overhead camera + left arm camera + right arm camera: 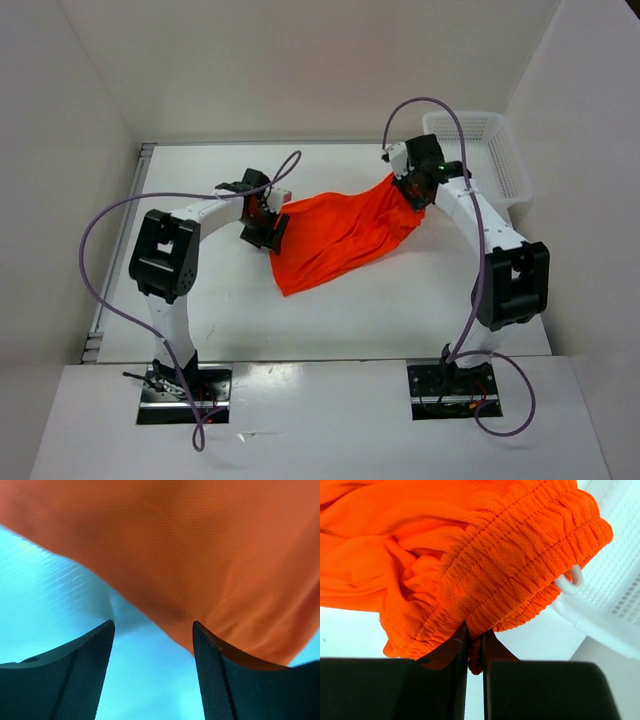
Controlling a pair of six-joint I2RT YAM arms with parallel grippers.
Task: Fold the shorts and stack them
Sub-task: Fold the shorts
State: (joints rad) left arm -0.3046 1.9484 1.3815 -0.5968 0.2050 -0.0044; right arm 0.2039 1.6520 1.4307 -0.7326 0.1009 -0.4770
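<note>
The bright orange shorts stretch across the middle of the table, their right end lifted. My right gripper is shut on the gathered elastic waistband, with a fold of it pinched between the jaws. A loop of white drawstring pokes out of the waistband. My left gripper sits at the shorts' left edge, open. In the left wrist view the orange fabric hangs just beyond the fingertips, touching the right one, with nothing between them.
A white plastic basket stands at the back right corner, close behind the right gripper; its wall shows in the right wrist view. White walls close in the table on the left, back and right.
</note>
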